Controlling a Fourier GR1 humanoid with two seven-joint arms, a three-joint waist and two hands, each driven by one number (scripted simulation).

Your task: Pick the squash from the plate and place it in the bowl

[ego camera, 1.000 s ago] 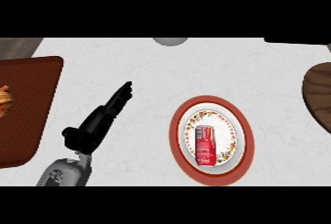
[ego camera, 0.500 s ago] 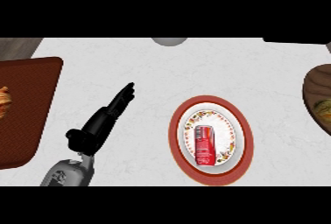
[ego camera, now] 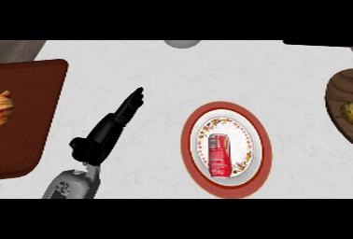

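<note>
1. My left hand (ego camera: 103,135) is the only one of mine in view. Its fingers are stretched out straight and lie together, pointing up and away from me over the bare white counter (ego camera: 207,70). It holds nothing and touches nothing but the air above the counter.

2. To the right of that hand, apart from it, sits a red-rimmed plate (ego camera: 189,140) with a patterned inner ring. What lies on it looks to me like a red can (ego camera: 219,155) on its side, not a squash.

3. Further right, well beyond the plate and cut by the view's edge, is a dark wooden bowl (ego camera: 334,105). Something yellowish (ego camera: 347,111) shows inside it at the very edge. That could be the squash already in the bowl, but too little of it shows for me to be sure.

4. On the other side of my hand is a brown tray (ego camera: 34,93) carrying a golden pastry (ego camera: 5,106), which plays no part in this job.

5. My reading: if the yellow thing is the squash, the placing is done and nothing remains. If not, I see no squash on the plate to pick.

6. My right hand is out of view.
</note>
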